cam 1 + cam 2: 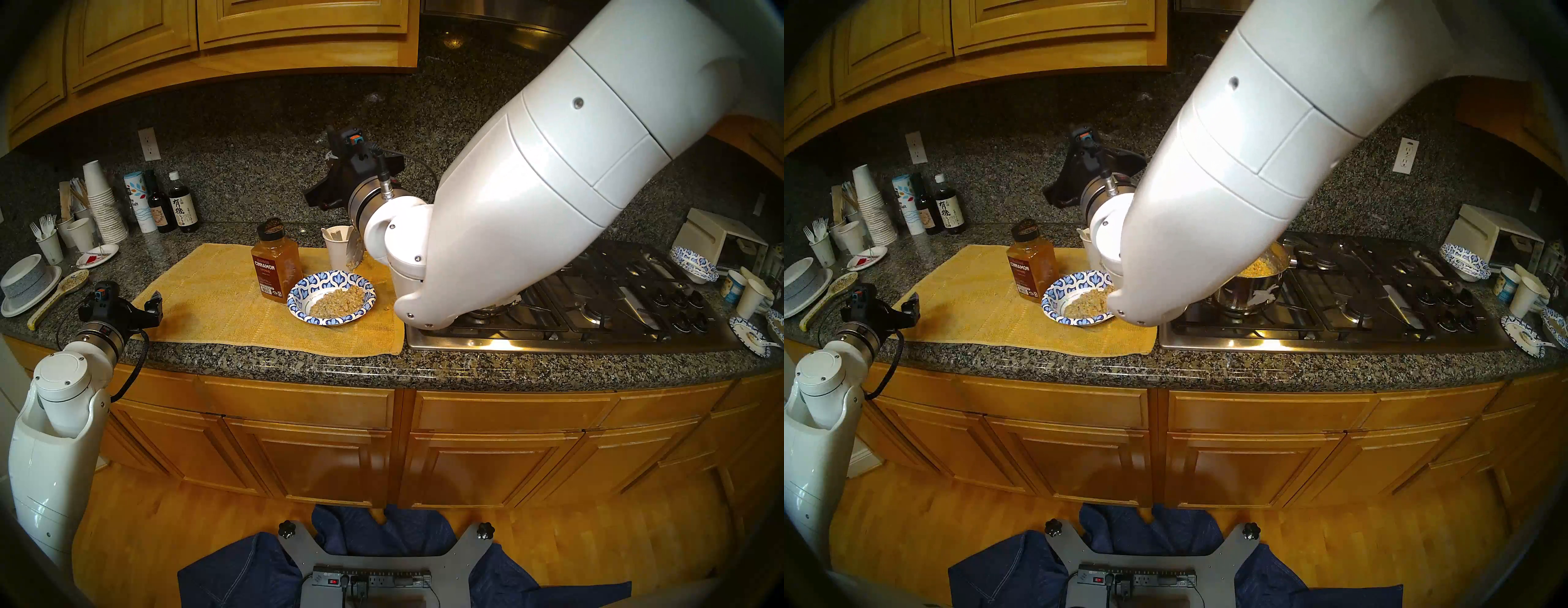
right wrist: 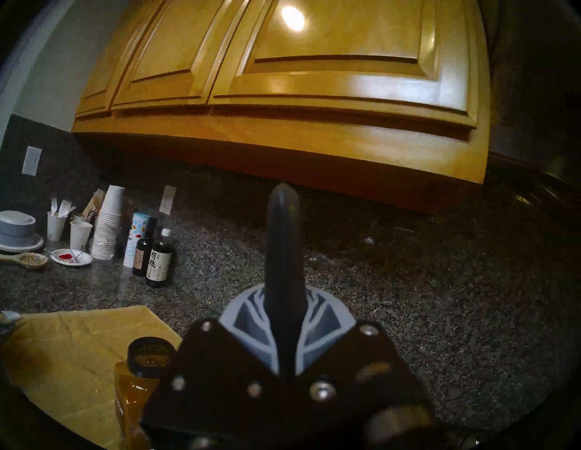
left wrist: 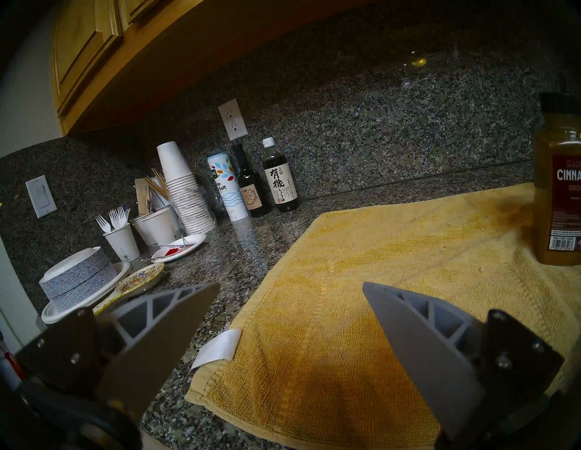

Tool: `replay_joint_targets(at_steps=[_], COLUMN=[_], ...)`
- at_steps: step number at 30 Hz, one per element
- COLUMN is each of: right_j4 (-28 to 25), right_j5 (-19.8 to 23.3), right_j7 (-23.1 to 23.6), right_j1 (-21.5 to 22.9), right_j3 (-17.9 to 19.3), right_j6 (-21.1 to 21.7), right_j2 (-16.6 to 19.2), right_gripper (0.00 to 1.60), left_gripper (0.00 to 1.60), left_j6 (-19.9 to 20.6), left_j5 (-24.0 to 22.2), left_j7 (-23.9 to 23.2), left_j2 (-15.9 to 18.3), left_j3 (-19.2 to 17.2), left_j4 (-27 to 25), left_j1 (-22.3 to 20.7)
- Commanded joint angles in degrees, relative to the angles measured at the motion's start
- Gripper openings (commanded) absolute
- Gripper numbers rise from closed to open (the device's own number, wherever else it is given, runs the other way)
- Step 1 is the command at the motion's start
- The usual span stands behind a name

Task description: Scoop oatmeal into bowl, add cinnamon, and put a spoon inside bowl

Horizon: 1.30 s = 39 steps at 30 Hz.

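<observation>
Towel edge: left gripper [image 3: 290, 287] fingers spread wide, empty, over the yellow towel [image 1: 212, 297] corner.
Right gripper [image 2: 284, 301]: fingers clamped on a dark handle [image 2: 283, 226].
Count: one bowl [image 1: 331, 304] of oatmeal [image 1: 339, 302], one cinnamon [image 1: 275, 261] jar beside it.

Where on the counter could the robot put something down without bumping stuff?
The yellow towel is bare left of the cinnamon jar, in front of the open left gripper. Crowded: the back-left corner with cup stack and bottles, and around the bowl.
</observation>
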Motion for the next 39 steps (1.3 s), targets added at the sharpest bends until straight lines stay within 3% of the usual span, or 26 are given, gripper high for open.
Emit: replay_joint_targets(at_steps=[1,14,15,21,22,31,39], right_j4=[-0.7,-4.1,-4.0,-3.1,-2.8,-2.4,-0.1], right_j5=[-0.5,-2.9,-2.5,-5.0,-4.8,-8.1,-8.5], right_j7=[-6.2,-6.6,-4.9,-7.1,-5.4,-6.4,-5.9], right_j1=[1.6,-1.5,-1.5,-1.9,-2.0,-3.4,-3.6], right_j3=[2.0,4.2,3.9,3.0,2.4,0.1,-1.9], right_j6=[-0.1,-0.1,-0.1,-0.1,-0.1,-0.1,-0.1], right_j2=[3.6,1.3,1.3,-0.5,-0.8,-4.7,-5.0], right_gripper=[0.0,0.0,0.0,0.0,0.0,0.0,0.0], left_gripper=[1.6,1.6,1.6,1.6,1.6,1.6,1.6], left_j6=[-0.6,-0.7,-0.7,-0.6,-0.6,-0.6,-0.6], left_j5=[0.1,0.1,0.1,0.1,0.1,0.1,0.1], left_j7=[0.1,0.1,0.1,0.1,0.1,0.1,0.1], left_j2=[0.7,0.7,0.7,0.7,0.7,0.7,0.7], left_j3=[-1.0,-1.0,-1.0,-1.0,-1.0,-1.0,-1.0], left_j4=[-1.3,-1.3,-1.3,-1.3,-1.3,-1.3,-1.3], left_j1=[-1.0,-1.0,-1.0,-1.0,-1.0,-1.0,-1.0])
